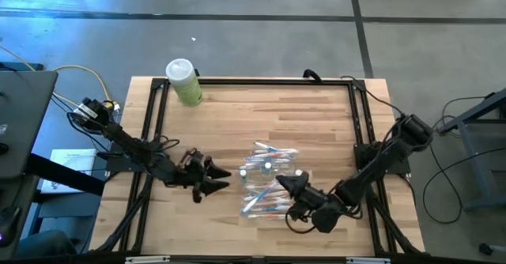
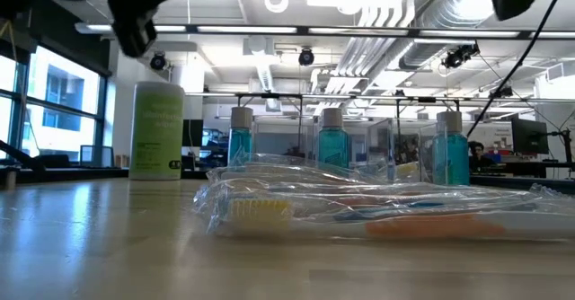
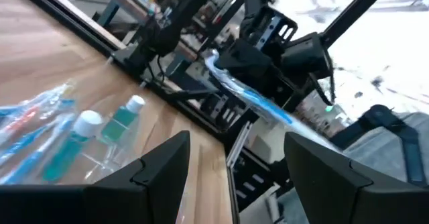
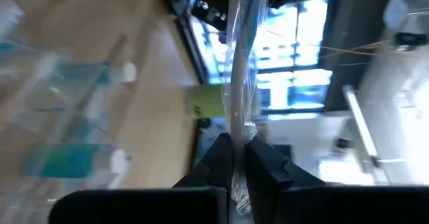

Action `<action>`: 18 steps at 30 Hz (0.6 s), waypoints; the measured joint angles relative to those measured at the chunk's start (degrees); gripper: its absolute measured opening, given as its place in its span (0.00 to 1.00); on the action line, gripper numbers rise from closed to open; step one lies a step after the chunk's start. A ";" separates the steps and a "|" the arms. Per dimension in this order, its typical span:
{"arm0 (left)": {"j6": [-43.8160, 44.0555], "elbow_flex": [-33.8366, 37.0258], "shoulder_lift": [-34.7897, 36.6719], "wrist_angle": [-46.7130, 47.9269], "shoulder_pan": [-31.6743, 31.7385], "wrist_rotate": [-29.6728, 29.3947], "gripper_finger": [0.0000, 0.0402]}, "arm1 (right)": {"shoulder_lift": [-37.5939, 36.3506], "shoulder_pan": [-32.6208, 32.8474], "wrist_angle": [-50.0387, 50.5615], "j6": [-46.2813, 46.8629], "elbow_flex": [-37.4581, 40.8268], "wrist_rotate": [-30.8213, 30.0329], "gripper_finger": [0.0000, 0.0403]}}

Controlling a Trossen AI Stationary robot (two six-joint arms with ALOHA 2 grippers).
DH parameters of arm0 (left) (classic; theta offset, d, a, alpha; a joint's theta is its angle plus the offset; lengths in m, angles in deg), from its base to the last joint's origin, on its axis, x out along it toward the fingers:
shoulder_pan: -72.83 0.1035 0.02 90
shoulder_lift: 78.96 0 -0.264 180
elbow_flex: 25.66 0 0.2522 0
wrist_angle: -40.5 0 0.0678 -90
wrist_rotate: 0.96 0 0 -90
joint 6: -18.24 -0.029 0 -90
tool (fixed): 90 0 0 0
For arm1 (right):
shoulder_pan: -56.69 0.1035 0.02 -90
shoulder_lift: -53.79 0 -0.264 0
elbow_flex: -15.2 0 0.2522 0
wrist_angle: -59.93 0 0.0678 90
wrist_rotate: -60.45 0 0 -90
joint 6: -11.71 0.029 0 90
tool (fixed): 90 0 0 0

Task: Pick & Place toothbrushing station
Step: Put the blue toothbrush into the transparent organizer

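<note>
The right gripper [image 4: 236, 158], at about 5 o'clock on the table [image 1: 237, 114], pinches a wrapped toothbrush [image 4: 240, 70], light, floppy and slippery, best held mid-length; the remaining pile [image 1: 265, 186] lies at 6 o'clock, the left gripper [image 1: 215, 179] spread empty beside it.

I count three small bottles of blue liquid [image 2: 332, 145] with white caps, standing in a row across the middle of the pile. One larger pale green bottle [image 1: 183, 82] stands at the far left corner. The wrapped toothbrushes [image 2: 377, 212] lie in a clear heap; several, but I cannot tell exactly how many. I have two grippers.
</note>
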 joint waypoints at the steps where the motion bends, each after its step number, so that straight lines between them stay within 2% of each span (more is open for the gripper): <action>1: 0.01 -1.71 0.00 2.31 0.00 0.00 0.59 | 0.67 0.00 -1.61 -2.15 0.00 -0.60 0.03; 8: 0.14 -9.22 -0.71 9.81 0.00 0.66 0.59 | 1.90 0.00 -4.04 -5.54 0.00 0.53 0.04; 14: 5.07 -13.67 -8.12 9.97 0.38 1.02 0.59 | 1.90 0.00 -6.06 -7.94 0.00 0.82 0.04; 18: 8.20 -17.50 -12.81 8.93 2.29 8.49 0.59 | 1.91 0.00 -6.08 -8.73 0.00 1.83 0.04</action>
